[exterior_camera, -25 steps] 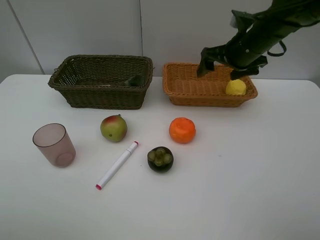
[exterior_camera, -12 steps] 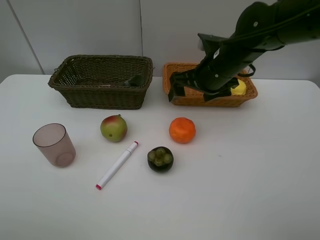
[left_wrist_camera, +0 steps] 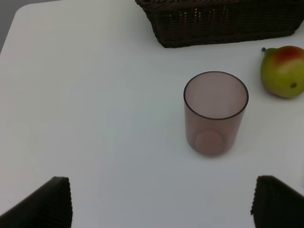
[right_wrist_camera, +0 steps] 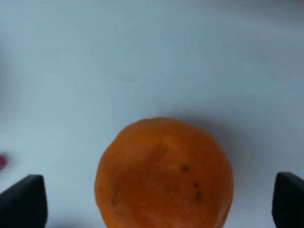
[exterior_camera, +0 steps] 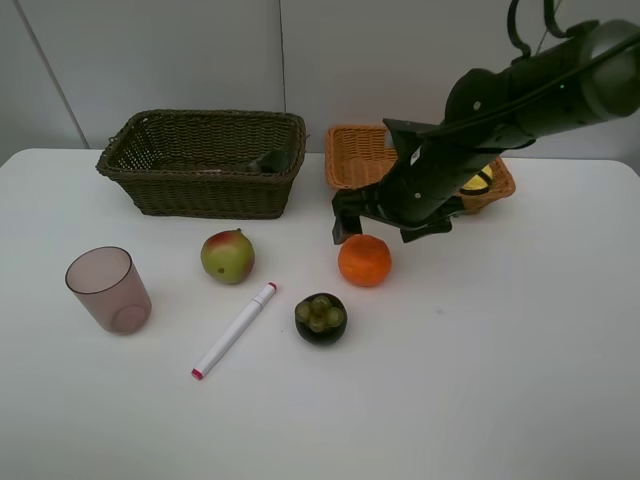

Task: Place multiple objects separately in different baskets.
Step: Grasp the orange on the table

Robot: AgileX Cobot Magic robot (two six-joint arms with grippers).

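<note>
Both jaws wide open: your right jaws hang over orange (exterior_camera: 364, 260) on tabletop (exterior_camera: 500, 350) (no contact), left jaws face mauve cup (left_wrist_camera: 216, 111), mango (left_wrist_camera: 283, 71) near it.

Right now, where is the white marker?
In the exterior high view, the white marker lies left of centre on the table, between the mauve cup and the dark round fruit.
</note>
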